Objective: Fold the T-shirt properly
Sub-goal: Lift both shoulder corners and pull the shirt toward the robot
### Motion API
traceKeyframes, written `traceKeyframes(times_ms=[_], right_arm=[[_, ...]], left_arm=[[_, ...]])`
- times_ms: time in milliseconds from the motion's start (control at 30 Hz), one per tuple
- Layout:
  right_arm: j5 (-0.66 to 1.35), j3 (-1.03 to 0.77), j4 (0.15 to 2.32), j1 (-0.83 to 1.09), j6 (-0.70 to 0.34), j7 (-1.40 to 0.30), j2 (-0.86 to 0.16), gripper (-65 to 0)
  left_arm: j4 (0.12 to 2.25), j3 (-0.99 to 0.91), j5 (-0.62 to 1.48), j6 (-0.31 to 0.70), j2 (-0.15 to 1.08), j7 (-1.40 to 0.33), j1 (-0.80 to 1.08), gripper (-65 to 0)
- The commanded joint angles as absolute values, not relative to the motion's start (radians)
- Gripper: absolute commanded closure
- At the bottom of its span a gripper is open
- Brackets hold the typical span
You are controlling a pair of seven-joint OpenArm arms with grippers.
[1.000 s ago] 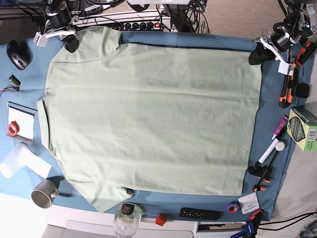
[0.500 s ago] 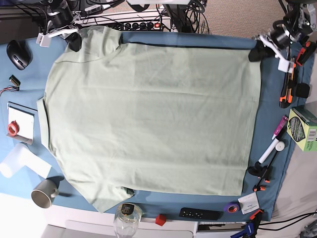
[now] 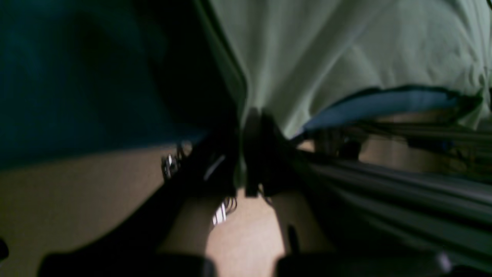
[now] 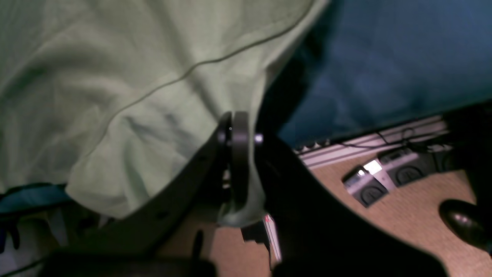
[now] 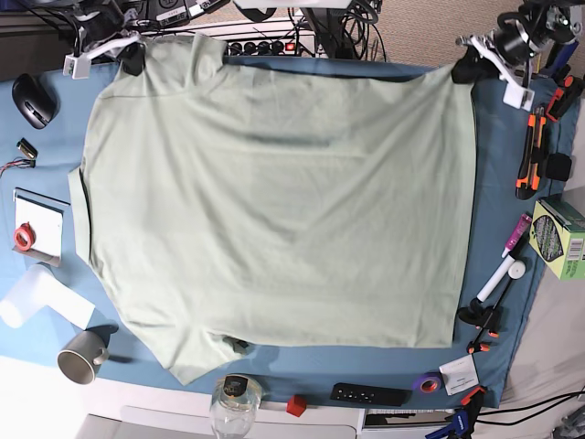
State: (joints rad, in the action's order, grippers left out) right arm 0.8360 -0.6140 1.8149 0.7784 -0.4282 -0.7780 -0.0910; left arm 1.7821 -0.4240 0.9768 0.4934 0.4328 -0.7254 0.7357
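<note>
Both far corners of the shirt [image 5: 274,192] have risen off the surface [image 5: 503,183] since earlier. Left end effector [image 5: 466,69] and right end effector [image 5: 132,59] are each clamped on a corner; the near half lies flat. Next, draw the edge farther back, dragging the shirt along.

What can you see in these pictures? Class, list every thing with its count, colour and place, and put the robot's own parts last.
T-shirt: one, pale sage green, spread over the cloth.
Table cloth: one, blue, under the shirt.
Computer mouse: one, black, base view's left edge.
Mug: one, grey, lower left.
Glass jar: one, clear, bottom edge.
Cube: one, red, beside the jar.
Remote: one, black, bottom edge.
Tape roll: one, purple, bottom right.
Box: one, green, right edge.
Left pincer: shut on shirt corner.
Right pincer: shut on shirt corner.
</note>
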Motion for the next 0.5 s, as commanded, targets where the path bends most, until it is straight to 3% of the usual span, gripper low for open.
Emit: traceKeyframes(times_ms=[0, 467], right_arm=[[0.803, -0.618, 1.82, 0.8, -0.412, -0.807, -0.107, 0.0], [0.857, -0.728, 1.82, 0.818, -0.413, -0.854, -0.167, 0.0]], left_arm=[[1.805, -0.428, 0.988, 0.5, 0.446, -0.718, 0.756, 0.0], [1.872, -0.429, 0.998, 0.499, 0.397, -0.744, 0.83, 0.0]])
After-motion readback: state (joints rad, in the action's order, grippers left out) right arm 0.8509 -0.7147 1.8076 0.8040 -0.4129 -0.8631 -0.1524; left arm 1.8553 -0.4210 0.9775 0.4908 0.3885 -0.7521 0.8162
